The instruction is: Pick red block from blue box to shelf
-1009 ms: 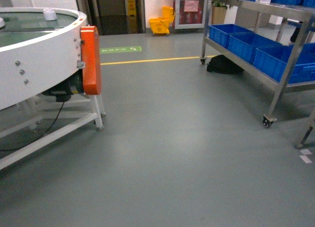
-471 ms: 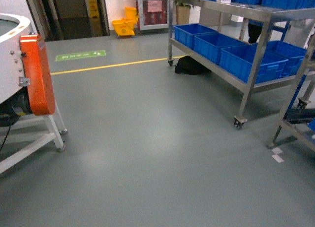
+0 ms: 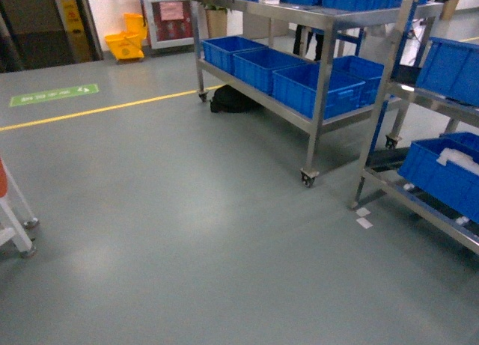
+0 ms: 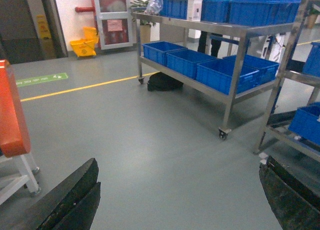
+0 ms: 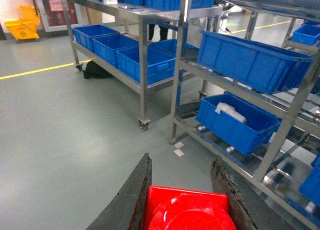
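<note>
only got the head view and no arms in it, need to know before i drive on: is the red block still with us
Observer: Yes. In the right wrist view the small glossy red plastic block sits between the right gripper's dark fingers.
Operator: and the left one
Observer: The left gripper is open and holds nothing; grey floor shows between its fingers.
Operator: anything in the crates on the near rack
Observer: The right wrist view shows a white bundle lying in the lower dark blue plastic crate of the stainless-steel shelf; what it is I cannot tell.
</note>
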Robot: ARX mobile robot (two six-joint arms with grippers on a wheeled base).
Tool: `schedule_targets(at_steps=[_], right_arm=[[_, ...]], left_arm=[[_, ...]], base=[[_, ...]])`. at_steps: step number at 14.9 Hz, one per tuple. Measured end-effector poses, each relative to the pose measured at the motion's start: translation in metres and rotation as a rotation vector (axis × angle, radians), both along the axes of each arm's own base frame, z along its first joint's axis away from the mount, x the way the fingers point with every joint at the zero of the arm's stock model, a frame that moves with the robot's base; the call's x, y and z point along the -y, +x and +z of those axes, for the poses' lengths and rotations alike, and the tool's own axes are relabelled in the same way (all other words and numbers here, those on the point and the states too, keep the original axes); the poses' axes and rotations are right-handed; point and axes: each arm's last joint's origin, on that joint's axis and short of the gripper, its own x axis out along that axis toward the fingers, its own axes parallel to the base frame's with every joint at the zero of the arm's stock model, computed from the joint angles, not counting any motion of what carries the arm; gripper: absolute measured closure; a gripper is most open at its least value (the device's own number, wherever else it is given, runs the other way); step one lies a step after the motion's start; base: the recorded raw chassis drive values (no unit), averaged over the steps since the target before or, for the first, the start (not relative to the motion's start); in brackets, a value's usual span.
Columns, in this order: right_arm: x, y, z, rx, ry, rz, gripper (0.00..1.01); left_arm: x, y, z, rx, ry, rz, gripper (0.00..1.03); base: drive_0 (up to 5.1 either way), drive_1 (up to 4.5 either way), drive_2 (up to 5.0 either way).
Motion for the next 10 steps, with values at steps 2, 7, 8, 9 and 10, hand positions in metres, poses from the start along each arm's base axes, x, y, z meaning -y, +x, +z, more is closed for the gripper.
schedule_targets(at_steps=[2, 7, 8, 9, 10], right_arm=[[0.0, 0.0, 0.0, 0.0, 0.0, 0.0, 0.72], [0.0, 0.0, 0.0, 0.0, 0.0, 0.0, 0.72], [-0.0001, 0.0, 0.0, 0.0, 0.0, 0.001, 0.72], [0.0, 0.0, 0.0, 0.0, 0.0, 0.0, 0.72], [-0.0001, 0.0, 0.0, 0.0, 0.0, 0.0, 0.72]], left_arm=[[0.0, 0.0, 0.0, 0.0, 0.0, 0.0, 0.05], [0.0, 0.0, 0.0, 0.0, 0.0, 0.0, 0.05], [0.0, 0.0, 0.0, 0.0, 0.0, 0.0, 0.05], [0.0, 0.0, 0.0, 0.0, 0.0, 0.0, 0.05], [0.0, 0.0, 0.0, 0.0, 0.0, 0.0, 0.05]], base=[[-1.5, -1.54, -1.5], [-1.4, -1.43, -1.4], [-1.4, -1.43, -1.4], [-1.4, -1.43, -1.4], [-1.4, -1.43, -1.4]])
